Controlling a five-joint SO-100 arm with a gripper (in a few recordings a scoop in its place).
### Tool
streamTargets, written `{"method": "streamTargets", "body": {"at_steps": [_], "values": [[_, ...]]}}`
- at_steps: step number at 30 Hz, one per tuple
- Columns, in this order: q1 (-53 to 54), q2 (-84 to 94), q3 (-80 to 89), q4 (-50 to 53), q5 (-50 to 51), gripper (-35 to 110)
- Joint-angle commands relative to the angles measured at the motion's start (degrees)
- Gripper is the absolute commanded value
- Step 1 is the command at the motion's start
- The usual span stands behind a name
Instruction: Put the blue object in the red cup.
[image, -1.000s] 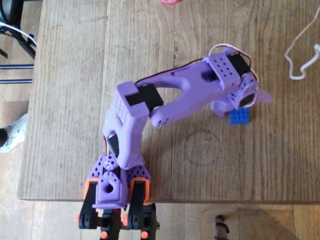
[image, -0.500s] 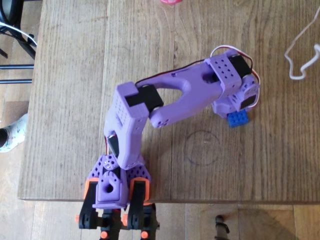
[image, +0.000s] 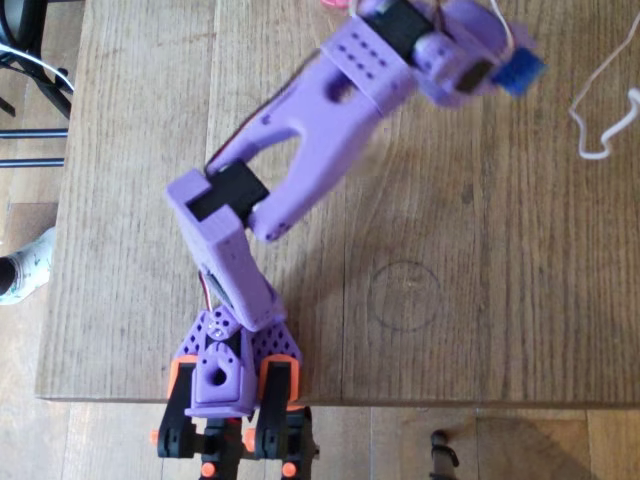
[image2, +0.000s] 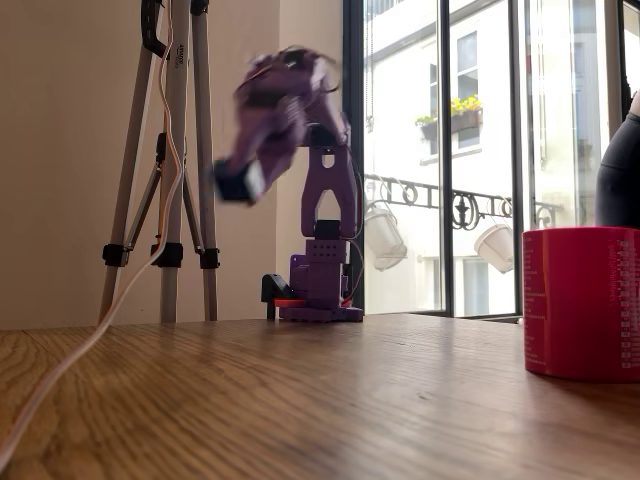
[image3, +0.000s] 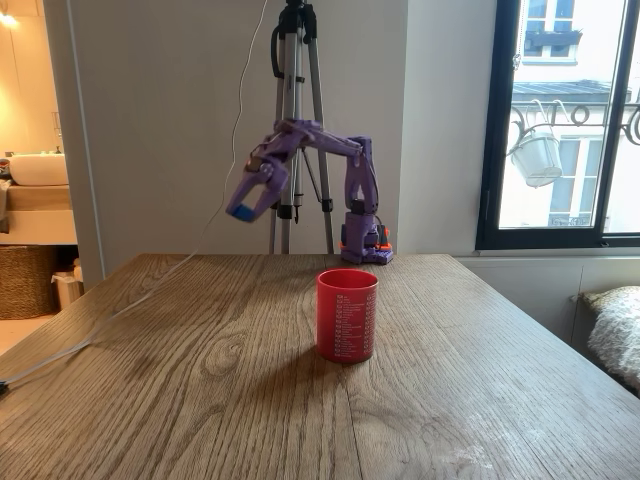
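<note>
Wooden table (image3: 200, 340) bears 1 red cup (image3: 347, 314), standing upright, below and right of the gripper in this fixed view. Gripper (image3: 243, 208) raised above the table, clamped on the blue object (image: 522, 72), well clear of the cup.

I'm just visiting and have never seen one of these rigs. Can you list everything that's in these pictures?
blue object: one, bright blue, held in the air.
red cup: one, red, upright on the table, apart from the arm.
table: one, brown wood.
cable: one, white, lying on the table.
tripod: one, grey, behind the table.
flower pots: two, white, outside the window.
arm: one, purple, raised.
end effector: one, purple, gripping the blue object.
</note>
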Motion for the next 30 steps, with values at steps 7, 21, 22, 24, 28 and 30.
{"method": "streamTargets", "body": {"at_steps": [7, 21, 22, 24, 28, 30], "values": [[-22.5, 0.0, -10.81, -10.63, -6.77, 1], [-34.37, -11.95, -10.11, -22.41, -17.14, 1], [-34.37, -12.48, -10.11, -23.64, -17.58, 1], [-34.45, -13.1, -10.11, -26.02, -18.19, 1], [-34.19, -13.8, -10.11, -28.48, -19.69, 1], [-33.93, -13.89, -10.11, -29.79, -20.3, 1]]}}
